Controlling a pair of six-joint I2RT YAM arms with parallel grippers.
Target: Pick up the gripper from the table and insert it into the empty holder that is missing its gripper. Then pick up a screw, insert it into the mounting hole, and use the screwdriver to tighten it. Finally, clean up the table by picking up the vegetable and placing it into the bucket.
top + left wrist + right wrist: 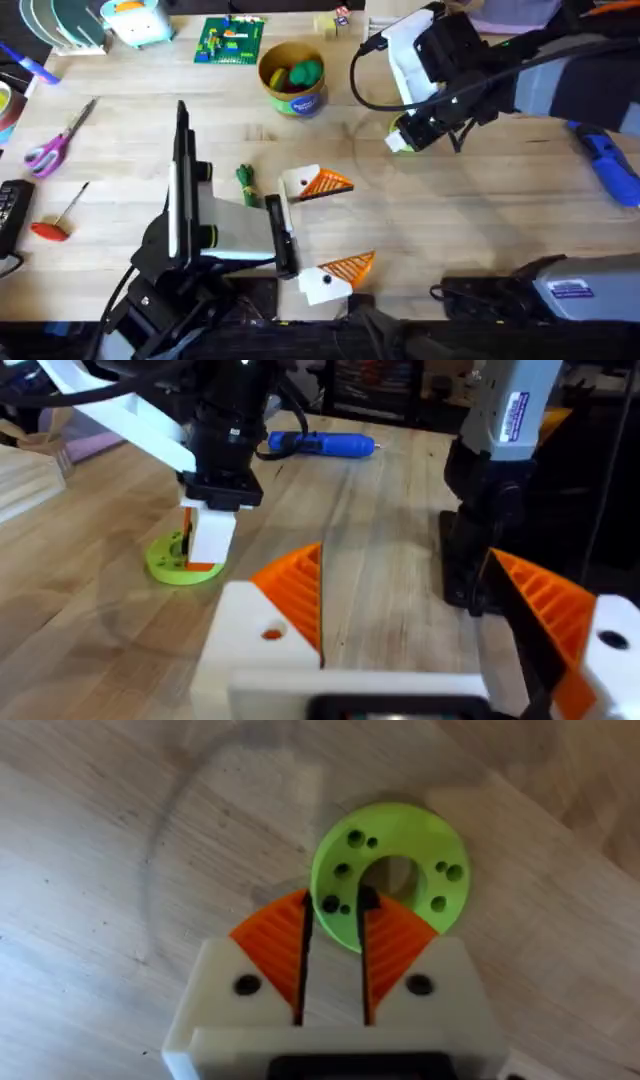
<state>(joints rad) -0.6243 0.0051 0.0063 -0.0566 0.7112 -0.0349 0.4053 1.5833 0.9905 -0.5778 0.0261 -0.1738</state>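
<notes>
Overhead: the left gripper (325, 225) is held open above the desk (470, 220), the dark-green vegetable (246, 183) just beside it, long axis running away from the arm bases toward the bucket (292, 78). The screwdriver (610, 160) lies nearer the right arm.

Left wrist view: the right gripper (205, 540) points straight down at a lime-green disc (180, 560).

Right wrist view: its orange pads (280, 945), nearly closed, pinch the disc's rim.
</notes>
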